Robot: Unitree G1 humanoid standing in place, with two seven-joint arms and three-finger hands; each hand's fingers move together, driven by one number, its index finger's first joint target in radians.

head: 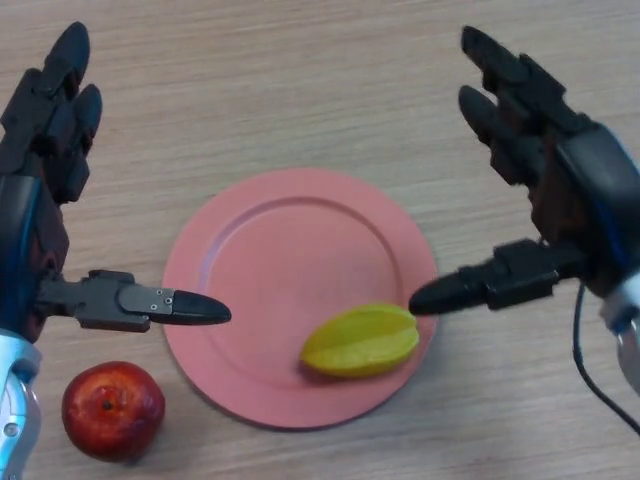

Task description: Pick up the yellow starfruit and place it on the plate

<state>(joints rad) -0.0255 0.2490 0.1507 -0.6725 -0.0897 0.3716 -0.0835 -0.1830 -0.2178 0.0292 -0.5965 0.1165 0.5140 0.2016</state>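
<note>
The yellow starfruit (361, 340) lies on its side on the pink plate (270, 250), near the plate's front right rim. My right hand (560, 190) is open at the right, fingers straight and pointing away, its thumb tip just beside the starfruit's right end. My left hand (45, 140) is open at the left, its thumb reaching over the plate's left rim. Neither hand holds anything.
A red apple (112, 410) sits on the wooden table (300, 80) at the front left, just off the plate's rim and below my left thumb.
</note>
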